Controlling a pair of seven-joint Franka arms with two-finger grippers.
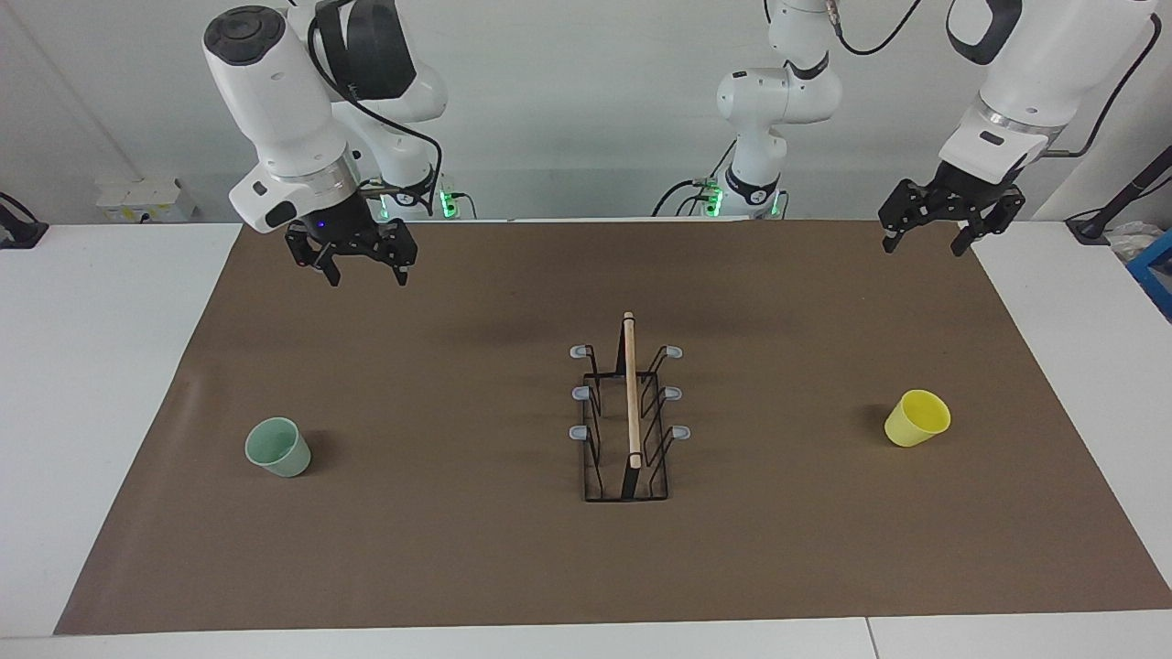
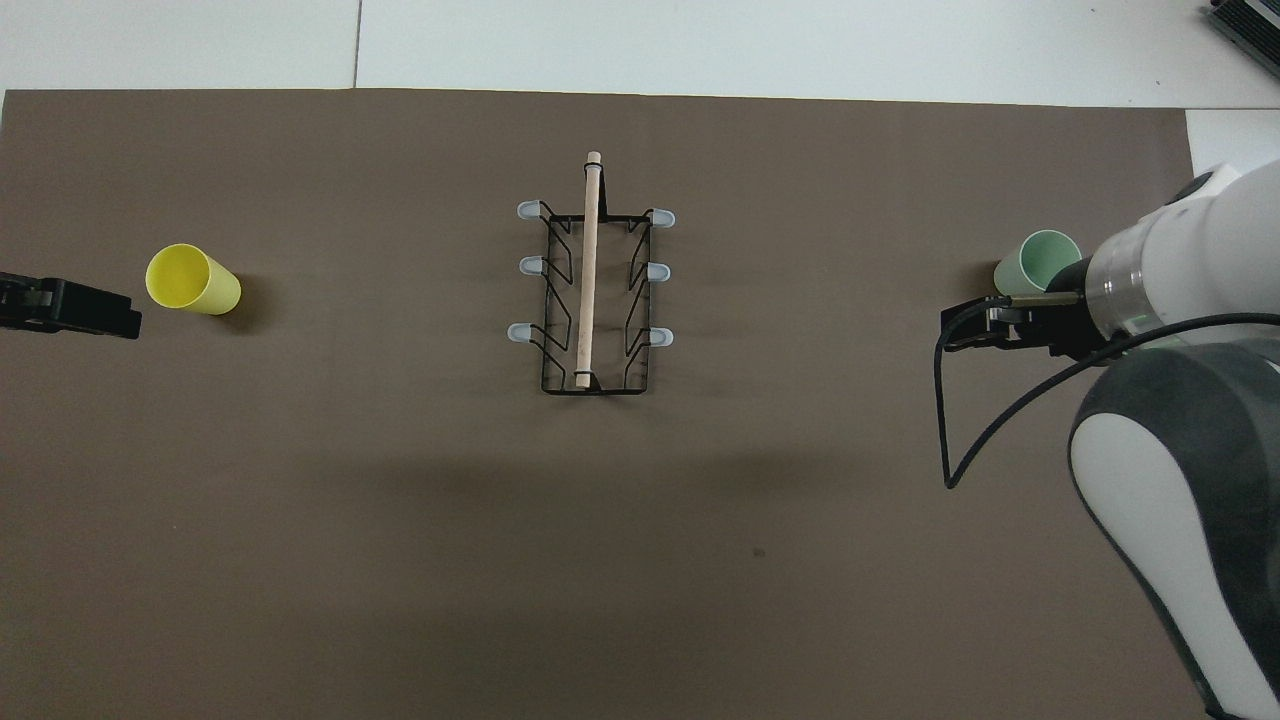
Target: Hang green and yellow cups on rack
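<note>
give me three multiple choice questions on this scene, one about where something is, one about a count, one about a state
1. Where is the rack?
A. Midway between the two cups
B. At the right arm's end
C. On the white table edge

2. How many grey-tipped prongs does the rack have?
A. Four
B. Six
C. Eight

3. What state is the yellow cup in?
A. Hung on a prong
B. Held by the left gripper
C. Lying on the mat

Key: 1 A, the green cup and yellow cup sit at either end of it. 2 B, three tips on each side. 3 C, the left gripper and right gripper are both open and raised.
</note>
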